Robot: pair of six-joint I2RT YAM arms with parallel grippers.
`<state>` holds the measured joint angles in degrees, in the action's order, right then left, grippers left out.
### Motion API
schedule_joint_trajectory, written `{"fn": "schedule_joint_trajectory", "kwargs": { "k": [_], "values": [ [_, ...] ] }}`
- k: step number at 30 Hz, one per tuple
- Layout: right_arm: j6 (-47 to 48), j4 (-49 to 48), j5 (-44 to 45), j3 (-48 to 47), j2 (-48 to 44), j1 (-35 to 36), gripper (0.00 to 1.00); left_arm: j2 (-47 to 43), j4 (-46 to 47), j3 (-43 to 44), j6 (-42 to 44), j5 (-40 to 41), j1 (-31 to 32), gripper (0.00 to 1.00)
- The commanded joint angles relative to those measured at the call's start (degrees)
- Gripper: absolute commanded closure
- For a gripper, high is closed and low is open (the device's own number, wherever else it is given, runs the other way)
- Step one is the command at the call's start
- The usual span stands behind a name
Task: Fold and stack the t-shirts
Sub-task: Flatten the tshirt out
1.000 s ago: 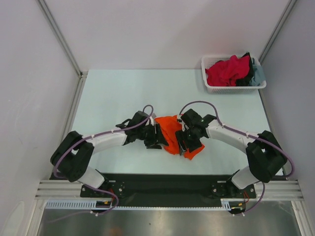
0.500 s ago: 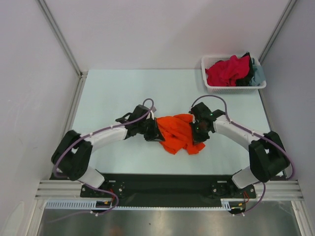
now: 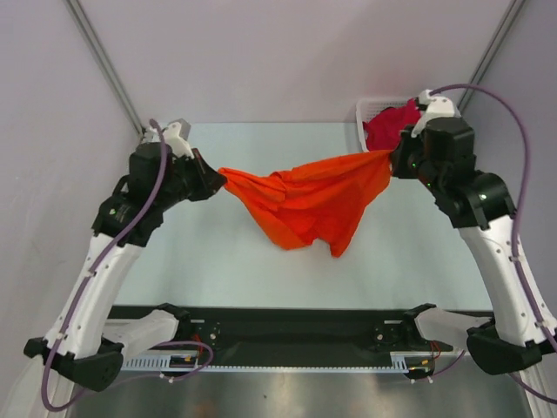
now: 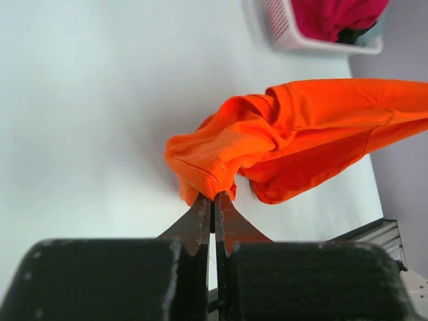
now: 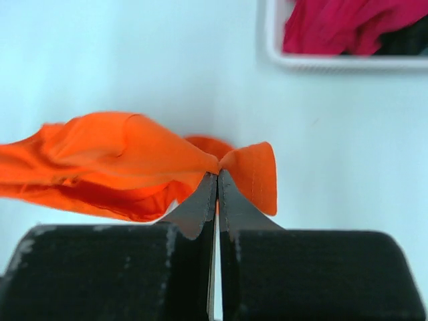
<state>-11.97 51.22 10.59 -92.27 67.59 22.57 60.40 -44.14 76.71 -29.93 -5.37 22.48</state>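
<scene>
A bright orange t-shirt (image 3: 309, 202) hangs stretched in the air between my two raised arms, its middle sagging toward the table (image 3: 218, 252). My left gripper (image 3: 218, 181) is shut on its left end, where the cloth (image 4: 221, 157) bunches above the closed tips (image 4: 212, 199). My right gripper (image 3: 393, 158) is shut on the right end; a hemmed fold (image 5: 257, 175) sticks out past its tips (image 5: 217, 175). More t-shirts, crimson-pink (image 3: 396, 122) with black and grey-blue ones hidden behind my right arm, lie in the basket.
The white mesh basket (image 3: 365, 148) stands at the table's back right corner, partly behind my right arm; it shows too in the left wrist view (image 4: 281, 30) and the right wrist view (image 5: 334, 61). Walls close in the table's sides and back.
Both grippers closed on the orange t-shirt's ends at mid-table, then rose and spread far apart, lifting the crumpled shirt off the table and stretching it out.
</scene>
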Motion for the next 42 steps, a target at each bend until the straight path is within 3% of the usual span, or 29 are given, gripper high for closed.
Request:
{"fn": "schedule_joint_trajectory", "kwargs": {
  "k": [1, 10, 14, 22, 28, 33, 38, 39, 42],
  "values": [
    [4.1, 0.2, 6.6, -8.3, -2.7, -0.6, 1.0, -2.7, -7.2, 6.8, 4.2, 2.6, -0.2, 1.0],
    [8.9, -9.2, 11.6, -20.5, -8.4, -0.9, 1.0, -11.3, -11.3, 18.3, 2.1, 1.1, -0.2, 1.0],
    [9.4, -13.2, 11.8, -22.7, -7.6, -0.9, 1.0, -12.7, -8.6, 21.3, 1.5, 0.3, -0.2, 1.0],
    [11.3, -23.3, 13.8, -28.9, -9.2, -0.9, 1.0, -11.3, -0.3, 27.0, -1.8, -19.9, -0.2, 1.0],
    [13.5, -31.3, 13.8, -30.4, -12.5, -0.8, 1.0, -14.6, 2.0, 23.4, -7.3, -26.7, -0.3, 0.99],
    [13.3, -33.6, 12.0, -30.6, -10.7, -0.5, 1.0, -19.7, 7.0, 12.7, -13.9, -27.5, -0.2, 1.0],
    [12.2, -40.4, 7.0, -20.9, -5.8, -0.3, 1.0, -22.0, 5.4, 4.4, -12.3, -21.2, -0.2, 1.0],
    [12.2, -43.7, 5.9, -16.4, -4.7, -0.2, 1.0, -21.7, -1.0, 4.0, -10.1, -12.7, -0.2, 1.0],
    [10.0, -54.1, 1.4, -6.4, 1.8, -0.2, 1.0, -20.3, -8.4, 0.0, -8.0, 4.1, -0.2, 1.0]
  ]
}}
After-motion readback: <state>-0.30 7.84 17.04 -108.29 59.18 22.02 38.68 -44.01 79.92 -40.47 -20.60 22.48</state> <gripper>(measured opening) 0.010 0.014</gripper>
